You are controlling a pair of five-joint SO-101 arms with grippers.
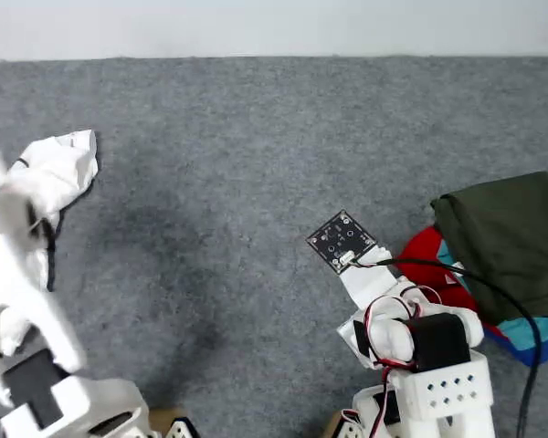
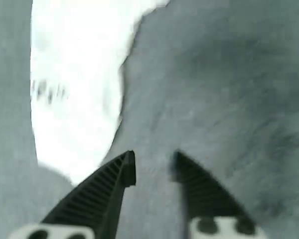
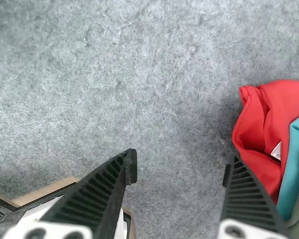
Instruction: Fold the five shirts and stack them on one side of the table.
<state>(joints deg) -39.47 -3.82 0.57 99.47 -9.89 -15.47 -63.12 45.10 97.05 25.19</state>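
On the table's [image 1: 256, 137] left side lies the crumpled white shirt [image 1: 57, 172], likely soft and light, best pinched at a hem. The left hand [image 2: 154, 167] hovers parted and empty; the right hand [image 3: 182, 172] gapes near the stack [image 1: 507, 237].

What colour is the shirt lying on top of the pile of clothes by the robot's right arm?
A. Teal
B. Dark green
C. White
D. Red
B: in the high view the dark green cloth shirt lies over the red shirt and the teal shirt, while the crumpled white shirt lies apart by the other arm.
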